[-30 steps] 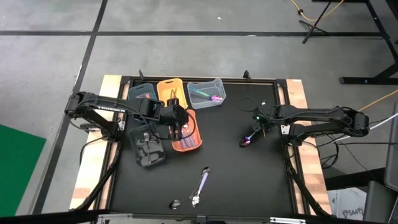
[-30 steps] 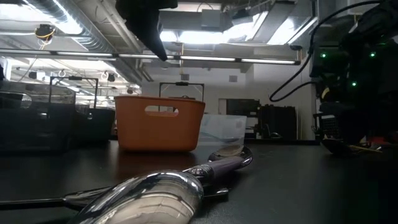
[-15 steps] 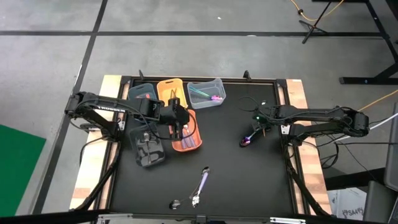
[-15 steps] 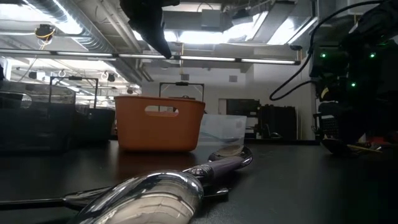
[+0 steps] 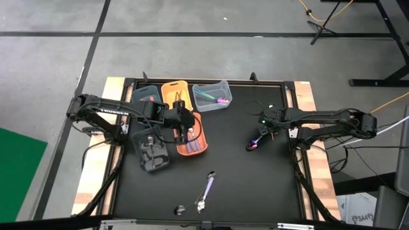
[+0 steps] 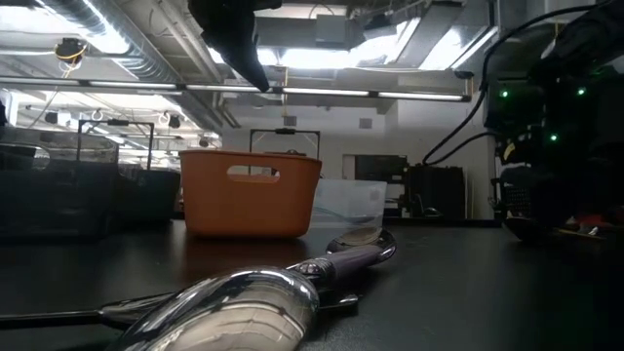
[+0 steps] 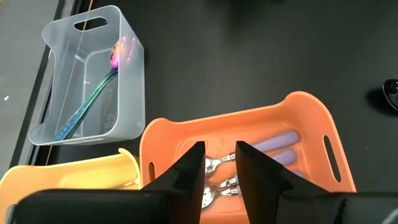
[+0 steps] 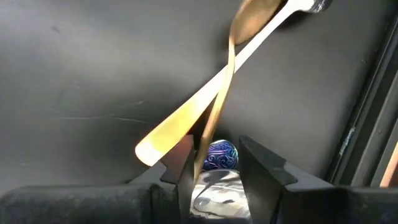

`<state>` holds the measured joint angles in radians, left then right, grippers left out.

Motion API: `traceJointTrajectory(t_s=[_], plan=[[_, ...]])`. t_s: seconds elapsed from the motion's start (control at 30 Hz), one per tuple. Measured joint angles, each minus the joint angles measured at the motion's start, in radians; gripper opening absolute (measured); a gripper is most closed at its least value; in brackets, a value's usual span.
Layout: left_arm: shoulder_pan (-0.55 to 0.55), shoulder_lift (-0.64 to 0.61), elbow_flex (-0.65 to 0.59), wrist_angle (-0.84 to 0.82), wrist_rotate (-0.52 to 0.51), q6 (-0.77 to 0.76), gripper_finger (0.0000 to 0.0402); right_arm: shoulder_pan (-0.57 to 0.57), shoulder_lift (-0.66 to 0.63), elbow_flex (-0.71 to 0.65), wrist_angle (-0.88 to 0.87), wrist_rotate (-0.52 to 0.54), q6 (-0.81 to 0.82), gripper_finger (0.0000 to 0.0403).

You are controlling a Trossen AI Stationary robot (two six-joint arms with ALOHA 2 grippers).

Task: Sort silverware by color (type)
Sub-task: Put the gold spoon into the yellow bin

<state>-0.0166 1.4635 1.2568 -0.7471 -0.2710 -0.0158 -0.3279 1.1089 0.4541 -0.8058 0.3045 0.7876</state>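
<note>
The step in hand looks to be the right hand's [image 8: 214, 149]. It is low over the bench [image 5: 255, 185], its two fingers standing apart with a gold spoon [image 8: 186, 112] running out ahead of it. A darker gold strip drops into the gap between the fingers, close against one of them. I cannot tell whether that strip is a second piece or a reflection. The gap looks wider than the metal, so I judge the hand open and not yet gripping. Just under the fingertips sits the blue-purple handle end of another piece [image 8: 221, 154], so close that a careless squeeze could catch both colours. To do this well, I would centre the gold handle between the fingers and close on it alone, well clear of the iridescent handle end. I would then lift straight up before swinging away, since a thin, slick handle may pivot or slip. The left hand [image 7: 219, 149] hangs above the orange bin [image 7: 311, 106] with its fingers slightly parted and nothing between them. Purple-handled pieces [image 7: 273, 146] lie in the bin directly below it, and a clear bin [image 7: 134, 74] beyond holds a teal piece [image 7: 93, 99]. More silverware [image 5: 208, 185] lies loose on the bench, well apart from both hands and not yet sorted.
</note>
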Motion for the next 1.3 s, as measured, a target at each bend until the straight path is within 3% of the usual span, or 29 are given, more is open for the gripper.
traceJointTrajectory(t_s=[0.43, 0.77, 1.1, 1.3], plan=[[0.0, 0.0, 0.0, 0.0, 0.0, 0.0, 0.0082, 0.0, 0.102, 0.004, 0.069, 0.006, -0.007, 0.011], [0.0, 0.0, 0.0, 0.0, 0.0, 0.0, 0.0082, 0.001, 0.106, 0.003, 0.072, 0.002, -0.007, 0.0108], [0.0, 0.0, 0.0, 0.0, 0.0, 0.0, 0.0082, 0.001, 0.106, 0.003, 0.081, -0.001, -0.008, 0.0012], [0.0, 0.0, 0.0, 0.0, 0.0, 0.0, 0.0082, 0.001, 0.106, 0.002, 0.079, -0.001, -0.008, 0.0012]])
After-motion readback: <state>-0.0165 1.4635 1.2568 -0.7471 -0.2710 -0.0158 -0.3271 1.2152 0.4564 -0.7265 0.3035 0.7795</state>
